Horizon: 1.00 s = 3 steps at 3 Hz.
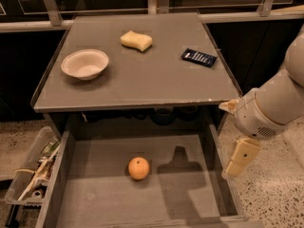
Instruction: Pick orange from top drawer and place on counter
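When the Drawer Stands Open: Reaching the Orange

While the gripper (227, 140) hangs off the front right corner of the counter (156, 75), outside the right wall of the top drawer (190, 194), the grasp is not yet begun. Its 2 pale fingers (242, 156) stand wide apart with nothing between them. One points toward the counter corner and the other hangs down beside the drawer wall.

Position of the target: the orange (138, 168) rests on the drawer floor below the front edge of the counter, slightly left of the middle, well apart from all 4 drawer walls.

Recommended procedure, as judged from this view:
1. Carry the gripper left over the right drawer wall and clear of the counter's front edge, which overhangs the rear of the drawer.
2. Centre the wide jaws above the orange before descending.
3. Descend vertically, since a round fruit is likely to roll from a glancing touch.
4. Close across the widest part with moderate force.
5. Lift straight up before moving toward the counter.

Inventory:
- 1 orange, in the drawer
- 1 white bowl (84, 63), near the left edge of the counter
- 1 yellow sponge (136, 40), toward the back edge
- 1 dark flat item (199, 57), near the right edge
- 1 clear bin (28, 175) of clutter, on the floor left of the drawer
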{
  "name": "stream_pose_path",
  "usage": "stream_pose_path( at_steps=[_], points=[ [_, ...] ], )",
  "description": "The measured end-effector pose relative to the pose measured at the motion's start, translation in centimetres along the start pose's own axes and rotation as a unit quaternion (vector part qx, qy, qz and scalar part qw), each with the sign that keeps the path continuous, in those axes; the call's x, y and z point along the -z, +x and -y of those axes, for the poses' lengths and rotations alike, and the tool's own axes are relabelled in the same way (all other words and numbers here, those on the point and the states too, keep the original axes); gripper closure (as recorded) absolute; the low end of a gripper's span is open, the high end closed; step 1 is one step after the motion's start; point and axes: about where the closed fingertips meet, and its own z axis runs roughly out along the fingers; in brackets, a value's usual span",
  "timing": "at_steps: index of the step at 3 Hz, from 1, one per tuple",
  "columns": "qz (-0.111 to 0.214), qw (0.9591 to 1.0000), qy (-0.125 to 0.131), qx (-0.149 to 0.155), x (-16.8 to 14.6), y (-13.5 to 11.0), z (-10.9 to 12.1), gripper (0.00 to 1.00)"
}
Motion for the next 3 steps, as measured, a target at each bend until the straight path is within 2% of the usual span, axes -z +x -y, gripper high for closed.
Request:
stream_pose_path(
  at_steps=[1, 2, 3],
  points=[
    [0.01, 0.9999, -0.002, 0.011, -0.3, -0.4, -0.4, 0.0],
    [0.06, 0.9977, -0.011, 0.029, -3.8, -1.5, -1.7, 0.0],
    [0.126, 0.9916, 0.003, 0.031, -8.0, -3.2, -1.9, 0.0]
  ],
)
